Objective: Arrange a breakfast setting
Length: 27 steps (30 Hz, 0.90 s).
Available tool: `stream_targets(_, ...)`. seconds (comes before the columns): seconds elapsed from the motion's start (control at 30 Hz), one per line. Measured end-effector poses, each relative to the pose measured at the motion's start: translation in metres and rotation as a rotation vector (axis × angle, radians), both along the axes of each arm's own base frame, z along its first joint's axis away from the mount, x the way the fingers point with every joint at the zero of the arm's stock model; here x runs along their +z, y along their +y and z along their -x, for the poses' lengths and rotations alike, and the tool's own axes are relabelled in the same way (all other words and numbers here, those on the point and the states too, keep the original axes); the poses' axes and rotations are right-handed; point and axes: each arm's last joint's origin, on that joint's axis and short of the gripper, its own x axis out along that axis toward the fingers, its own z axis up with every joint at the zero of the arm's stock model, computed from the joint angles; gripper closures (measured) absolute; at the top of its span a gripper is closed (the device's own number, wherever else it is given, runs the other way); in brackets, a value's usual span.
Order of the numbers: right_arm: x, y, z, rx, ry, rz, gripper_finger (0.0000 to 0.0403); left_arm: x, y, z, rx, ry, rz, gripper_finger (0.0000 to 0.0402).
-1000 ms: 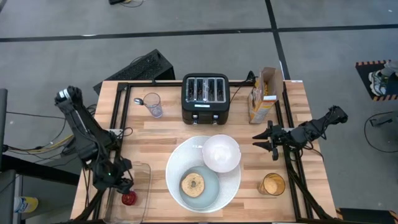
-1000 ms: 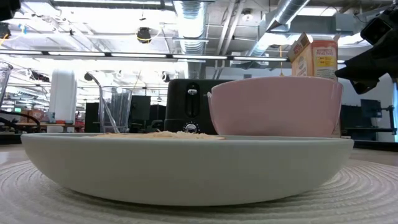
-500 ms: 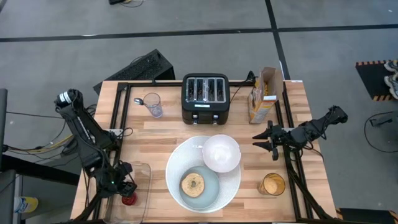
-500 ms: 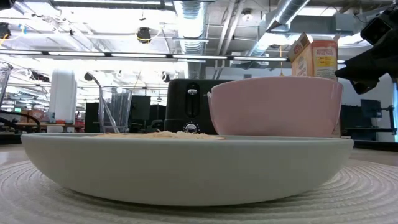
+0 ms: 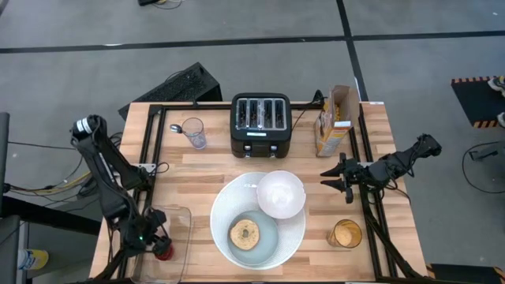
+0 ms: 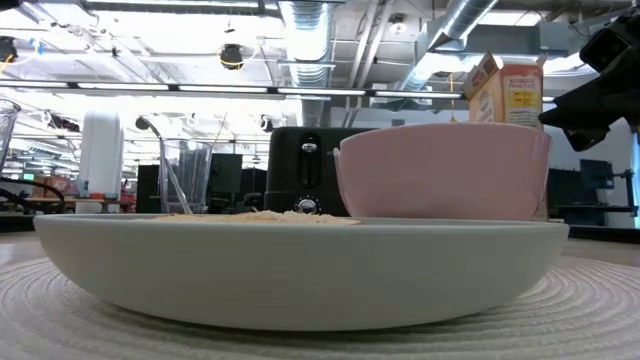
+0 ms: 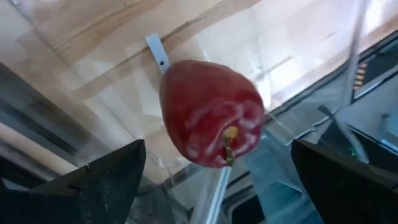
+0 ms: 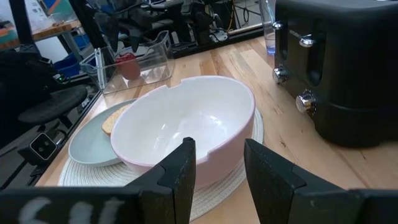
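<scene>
Left tool [image 5: 155, 243] has dropped lower over the apple [image 7: 211, 113], fingers spread wide either side, apple in the clear bin [image 5: 178, 217]. Right tool [image 5: 338, 177] waits released beside the bowl [image 5: 281, 194].

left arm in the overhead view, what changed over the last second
The left pincer has slid along the table's left front corner over the clear tray and come down around the apple. Its fingers are open on both sides of the fruit, not closed on it. The right pincer, plate, bowl, bagel and toaster stayed put.
</scene>
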Motion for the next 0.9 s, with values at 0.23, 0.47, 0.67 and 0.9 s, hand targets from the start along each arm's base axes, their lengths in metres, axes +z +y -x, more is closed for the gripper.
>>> stream_targets(0.23, 0.0, 0.0, 0.0, 0.0, 0.0, 0.0, 0.0243, -0.007, -0.006, -0.004, -0.006, -0.032, -0.032, 0.0013)
stream_targets(0.47, 0.0, 0.0, 0.0, 0.0, -0.001, 0.0, 0.0243, -0.013, -0.011, -0.007, -0.048, -0.023, -0.038, 0.0013)
stream_targets(0.67, 0.0, 0.0, 0.0, 0.0, -0.001, 0.0, 0.0243, -0.016, -0.013, -0.009, -0.057, -0.013, -0.051, 0.0013)
stream_targets(0.9, 0.0, 0.0, 0.0, 0.0, 0.0, 0.0, 0.0243, -0.02, -0.009, -0.013, -0.049, 0.003, -0.078, 0.0013)
